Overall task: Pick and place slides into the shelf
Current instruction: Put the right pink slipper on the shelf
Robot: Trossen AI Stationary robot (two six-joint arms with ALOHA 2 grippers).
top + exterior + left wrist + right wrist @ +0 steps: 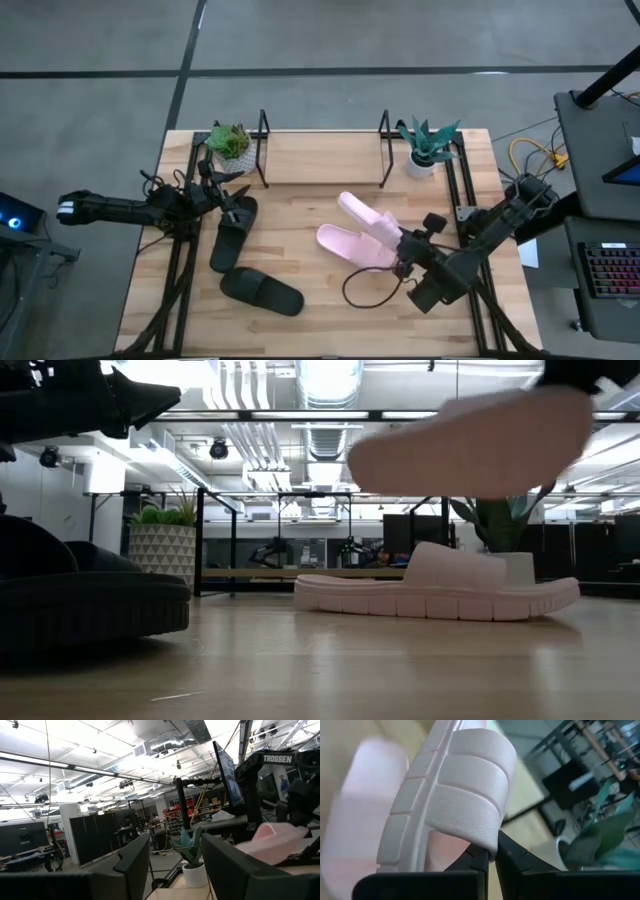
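My right gripper [405, 250] is shut on a pale pink slide [365, 215], held up over the table's middle; its sole shows in the low view [470, 445]. The second pink slide [350, 247] lies flat on its sole just beneath it [440, 590]. One black slide [232, 232] lies at the left, and another [262, 291] lies nearer the front edge. My left gripper [222, 195] is open and empty above the first black slide's far end [175, 845]. The black rod shelf [263, 150] stands along the far edge. My right gripper pinches the edge of the pink slide's wide textured strap [485, 837] between its two fingers [512, 855]. The fingers come from the table's right and near side, slanting. The slide is lifted clear of the table and tilted, above the other pink slide.
Two small potted plants [230, 145] [430, 148] stand at the shelf's two ends. Black frame rails run along the table's left [180, 260] and right [480, 300] sides. A dark cable loop [365, 290] lies in front of the pink slides.
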